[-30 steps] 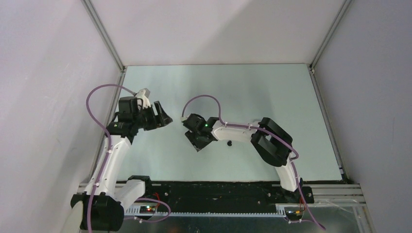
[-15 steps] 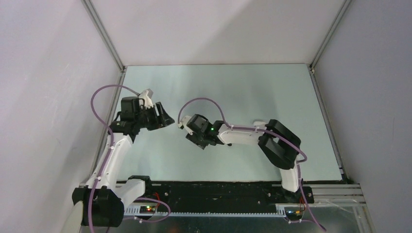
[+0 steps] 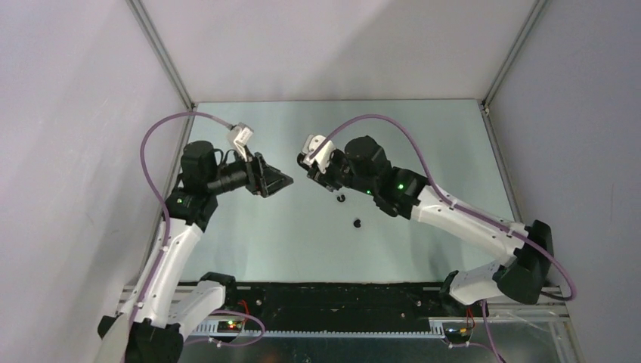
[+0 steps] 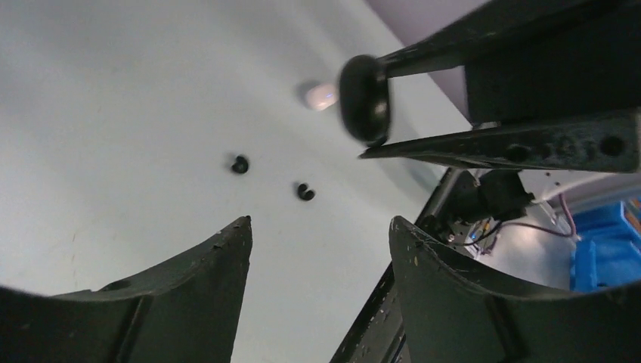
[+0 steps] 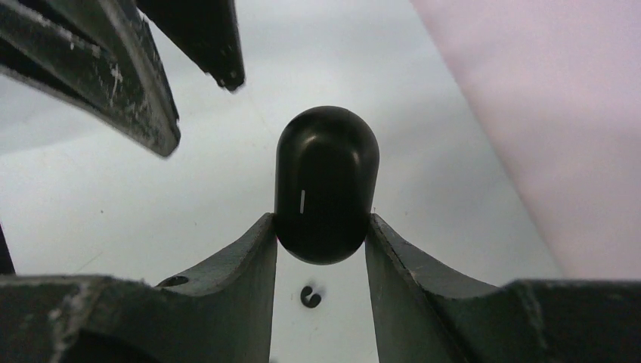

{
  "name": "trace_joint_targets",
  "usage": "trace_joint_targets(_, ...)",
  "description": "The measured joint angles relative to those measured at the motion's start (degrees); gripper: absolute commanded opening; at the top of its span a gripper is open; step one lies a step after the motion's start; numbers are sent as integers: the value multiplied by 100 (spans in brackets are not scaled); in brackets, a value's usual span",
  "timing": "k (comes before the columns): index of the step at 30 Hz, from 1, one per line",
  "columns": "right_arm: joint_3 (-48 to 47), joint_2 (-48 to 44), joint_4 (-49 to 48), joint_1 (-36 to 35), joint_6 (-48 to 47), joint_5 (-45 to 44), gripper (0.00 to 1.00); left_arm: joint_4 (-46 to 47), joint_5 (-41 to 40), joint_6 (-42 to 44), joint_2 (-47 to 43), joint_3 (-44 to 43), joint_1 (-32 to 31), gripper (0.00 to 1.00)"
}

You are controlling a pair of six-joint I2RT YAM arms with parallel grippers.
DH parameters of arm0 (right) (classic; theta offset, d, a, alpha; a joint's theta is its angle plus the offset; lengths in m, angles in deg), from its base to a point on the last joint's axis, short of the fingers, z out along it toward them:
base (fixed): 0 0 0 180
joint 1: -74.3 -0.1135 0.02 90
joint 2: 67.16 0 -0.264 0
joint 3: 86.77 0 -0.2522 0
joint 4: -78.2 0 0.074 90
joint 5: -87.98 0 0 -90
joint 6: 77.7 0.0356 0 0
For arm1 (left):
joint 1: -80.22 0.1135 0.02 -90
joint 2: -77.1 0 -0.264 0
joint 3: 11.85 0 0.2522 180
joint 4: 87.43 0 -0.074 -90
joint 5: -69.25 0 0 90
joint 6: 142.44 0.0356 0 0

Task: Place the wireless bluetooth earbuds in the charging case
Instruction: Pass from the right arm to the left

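The glossy black charging case is pinched upright between the fingers of my right gripper, which is shut on it above the table. In the left wrist view the case shows edge-on at the tips of the right gripper's fingers. My left gripper is open and empty, facing the case from close by; its fingers show in the right wrist view. From above, the left gripper and right gripper nearly meet. Two black earbuds lie on the table below.
A small white rounded thing lies on the table beyond the case. The black base rail runs along the near edge. The enclosure walls stand close to the left arm.
The right arm has swung up and toward the back with the case. The left gripper has moved right and turned to face it. A second black earbud has come into view.
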Motion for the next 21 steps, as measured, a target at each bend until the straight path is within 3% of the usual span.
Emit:
trace_joint_targets(7,83,-254,-149,-238,-251,17,0,153,96,63,44,-568,-739,68)
trace_joint_targets(21,151,-260,-334,-459,-516,-181,0,208,164,-72,544,-782,-833,50)
